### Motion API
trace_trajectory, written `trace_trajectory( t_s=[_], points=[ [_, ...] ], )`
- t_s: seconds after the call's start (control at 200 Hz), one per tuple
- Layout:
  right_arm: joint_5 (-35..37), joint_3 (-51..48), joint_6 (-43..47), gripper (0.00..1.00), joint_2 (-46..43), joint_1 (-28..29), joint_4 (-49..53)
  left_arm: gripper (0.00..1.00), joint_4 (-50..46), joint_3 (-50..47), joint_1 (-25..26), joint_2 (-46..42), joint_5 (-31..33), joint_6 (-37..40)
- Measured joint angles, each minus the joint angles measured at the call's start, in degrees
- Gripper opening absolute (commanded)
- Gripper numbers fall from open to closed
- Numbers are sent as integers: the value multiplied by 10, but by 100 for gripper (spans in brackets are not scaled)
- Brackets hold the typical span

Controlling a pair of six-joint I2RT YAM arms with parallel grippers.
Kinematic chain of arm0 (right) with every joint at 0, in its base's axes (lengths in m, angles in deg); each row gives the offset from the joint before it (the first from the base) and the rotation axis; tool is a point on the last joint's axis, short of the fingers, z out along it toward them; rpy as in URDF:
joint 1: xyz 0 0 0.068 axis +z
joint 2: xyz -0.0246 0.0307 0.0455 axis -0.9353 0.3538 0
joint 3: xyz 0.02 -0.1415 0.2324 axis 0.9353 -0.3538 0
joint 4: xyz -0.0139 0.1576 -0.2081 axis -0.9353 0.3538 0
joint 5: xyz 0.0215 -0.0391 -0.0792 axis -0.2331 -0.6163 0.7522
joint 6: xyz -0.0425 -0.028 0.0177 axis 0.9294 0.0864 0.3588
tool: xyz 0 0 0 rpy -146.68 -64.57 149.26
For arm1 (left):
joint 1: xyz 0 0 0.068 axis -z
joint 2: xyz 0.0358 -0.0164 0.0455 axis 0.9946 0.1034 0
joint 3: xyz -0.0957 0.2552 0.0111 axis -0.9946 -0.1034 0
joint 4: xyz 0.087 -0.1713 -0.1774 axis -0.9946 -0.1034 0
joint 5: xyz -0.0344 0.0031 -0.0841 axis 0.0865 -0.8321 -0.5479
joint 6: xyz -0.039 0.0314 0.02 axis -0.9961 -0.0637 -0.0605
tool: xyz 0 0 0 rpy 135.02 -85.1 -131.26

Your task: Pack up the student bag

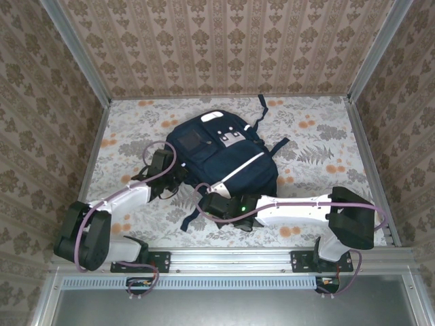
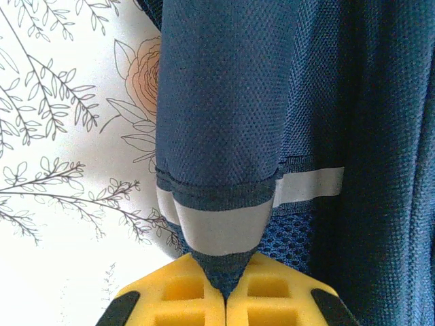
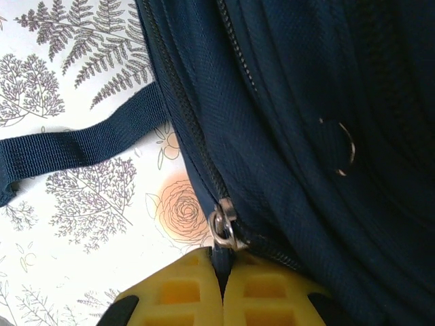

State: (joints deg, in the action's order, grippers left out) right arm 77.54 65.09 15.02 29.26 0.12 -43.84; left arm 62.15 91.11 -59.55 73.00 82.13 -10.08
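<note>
Nearest you, your right jaws are pinched together on the zip pull (image 3: 221, 231) at the 6 o'clock edge of the student bag (image 1: 224, 159), with a dark strap (image 3: 75, 146) trailing beside it. Your left jaws are clamped on a fold of the bag's fabric that carries a white reflective stripe (image 2: 214, 227), at its 8 o'clock side. The bag lies flat mid-counter (image 1: 319, 142), its long axis running from 11 to 4 o'clock, with the white-grey patches (image 1: 231, 138) toward 11. Their print is too small to read.

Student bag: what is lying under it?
The flowered table surface shows around the student bag, which rests on it. Whatever lies directly beneath the bag is covered.
</note>
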Motion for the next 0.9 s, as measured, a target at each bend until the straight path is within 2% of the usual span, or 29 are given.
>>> trace_trajectory(
  t_s=[0.32, 0.465, 0.48, 0.53, 0.57, 0.6, 0.665, 0.78, 0.9],
  points=[
    [2, -45, -19, 0, -35, -2, 49, 0, -22, 37, -37, 41, 18, 19],
    [2, -51, -20, 0, -42, -5, 36, 0, -36, 92, -38, 102, 5, 49],
    [2, -51, -20, 0, -42, -6, 34, 2, -38, 99, -38, 109, 2, 52],
    [2, -50, -20, 0, -42, -8, 24, 17, -42, 136, -40, 146, -18, 68],
    [2, -47, -19, 0, -41, -10, 19, 36, -43, 166, -40, 176, -37, 80],
    [2, -40, -19, 0, -38, -12, 19, 47, -38, 188, -40, 198, -51, 84],
    [0, -19, -18, 0, -21, -14, 21, 60, -17, 219, -40, 229, -75, 89],
    [-18, 41, -14, 0, 29, -14, 25, 65, 3, 213, -36, 213, -74, 89],
    [-43, 86, -9, 0, 63, -16, 12, 65, -7, 159, -45, 122, -71, 80]
  ],
)
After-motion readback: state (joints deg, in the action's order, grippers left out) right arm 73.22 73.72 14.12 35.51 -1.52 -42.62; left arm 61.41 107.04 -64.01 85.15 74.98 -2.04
